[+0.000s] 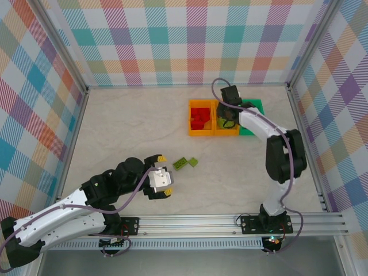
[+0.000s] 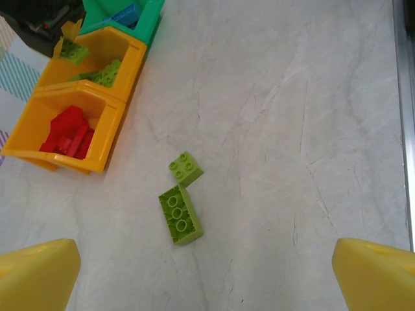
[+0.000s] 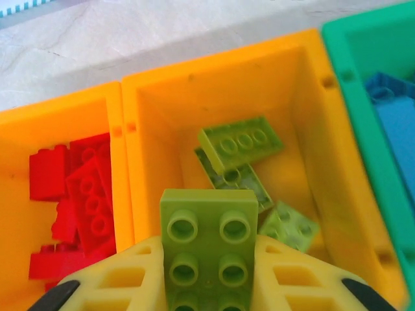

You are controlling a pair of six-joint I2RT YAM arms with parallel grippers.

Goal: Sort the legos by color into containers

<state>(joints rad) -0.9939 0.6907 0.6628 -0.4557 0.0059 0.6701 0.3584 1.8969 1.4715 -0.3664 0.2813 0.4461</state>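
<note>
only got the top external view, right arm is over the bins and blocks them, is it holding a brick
observer: yes, the right gripper is shut on a held lime green brick, its studs facing the wrist camera.
operator: ok and which bin is under it, whats in there
observer: the middle orange bin, the one between the bin of red bricks and the green bin. Several loose lime green bricks lie on its floor, so the colour matches.
</note>
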